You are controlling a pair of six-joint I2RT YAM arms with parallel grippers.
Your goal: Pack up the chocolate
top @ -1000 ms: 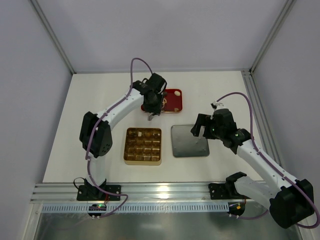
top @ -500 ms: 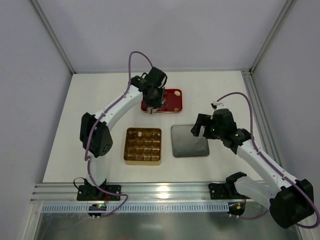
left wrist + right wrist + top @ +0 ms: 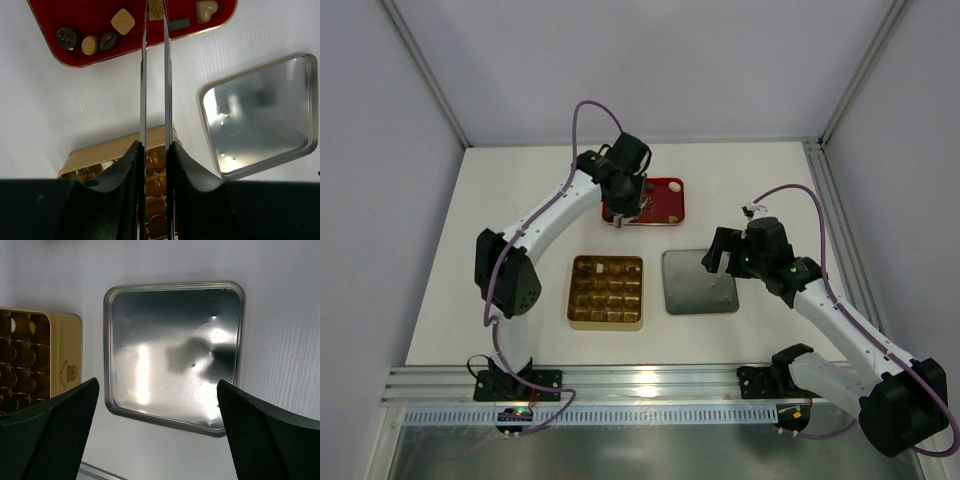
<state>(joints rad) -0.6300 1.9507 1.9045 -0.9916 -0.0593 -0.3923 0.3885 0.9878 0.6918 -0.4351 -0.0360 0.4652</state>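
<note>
Top external: over the past second the left arm has raised the left gripper (image 3: 621, 218) by the red tray's (image 3: 670, 190) near edge; a pick appears under way. The right gripper (image 3: 718, 252) is unmoved over the silver lid (image 3: 700, 285), beside the gold gridded box (image 3: 606, 324).

Left wrist: the blades have drawn closer and straddle a light-brown piece (image 3: 155, 9); whether they clamp it cannot be told. Other chocolate pieces (image 3: 123, 21) lie loose in the tray.

Right wrist: the fingers are spread wide, holding nothing.
</note>
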